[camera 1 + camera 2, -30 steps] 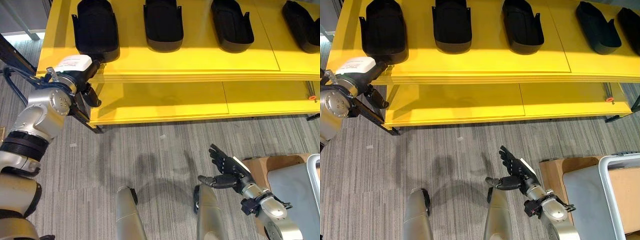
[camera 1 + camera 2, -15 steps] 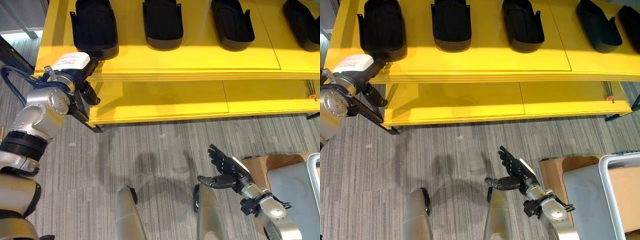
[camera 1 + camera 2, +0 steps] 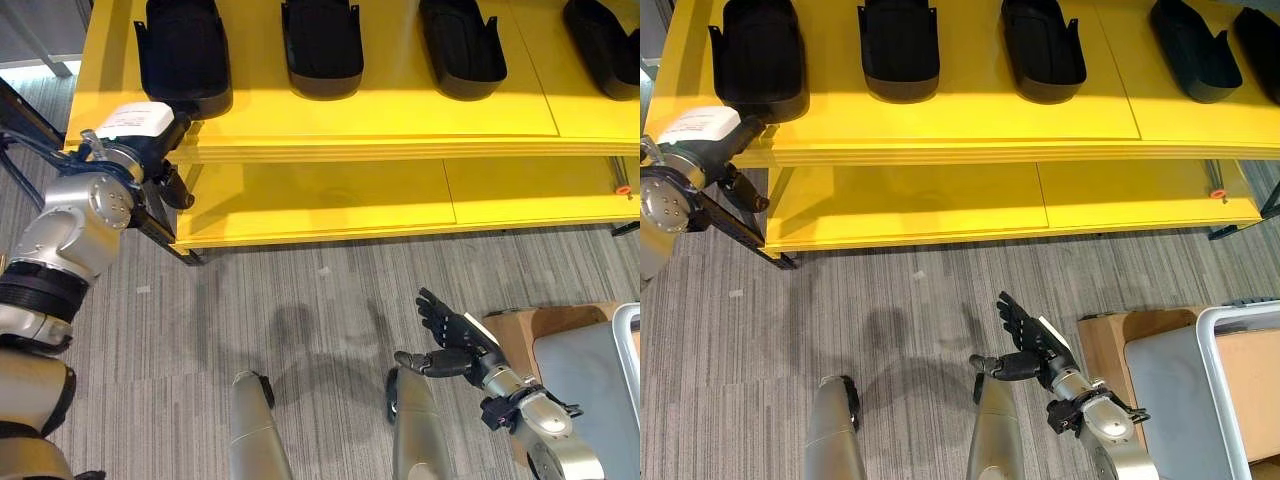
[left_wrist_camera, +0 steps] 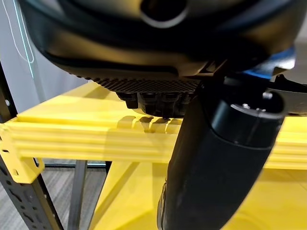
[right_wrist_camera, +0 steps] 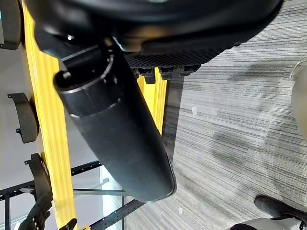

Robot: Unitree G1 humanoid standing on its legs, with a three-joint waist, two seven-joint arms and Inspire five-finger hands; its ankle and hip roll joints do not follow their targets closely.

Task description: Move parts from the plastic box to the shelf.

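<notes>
**Q:** What are the parts and the shelf made of, from where you sit?

**A:** I see a glossy yellow shelf (image 3: pixel 400 110) with a ribbed front edge and a second board below it. On its top board lies a row of black moulded parts, long scoop-like shells with rounded ends: the leftmost part (image 3: pixel 183 50), then four more parts (image 3: pixel 322 45) to its right. The floor is grey striped carpet (image 3: pixel 300 300). At lower right I see a rounded white-grey plastic box (image 3: pixel 1230 390) beside a brown cardboard carton (image 3: pixel 1105 335).

**Q:** And the hands?

**A:** My left hand (image 3: pixel 150 135) sits at the shelf's left front edge, just under the near end of the leftmost part. Its fingers are spread, so I can tell it grips nothing. The left wrist view adds only the ribbed shelf edge (image 4: pixel 72 139) past a dark thumb. My right hand (image 3: pixel 452 340) hangs low over the carpet, fingers spread and relaxed, holding nothing. Its wrist view shows the shelf end-on (image 5: pixel 48 120).
</notes>
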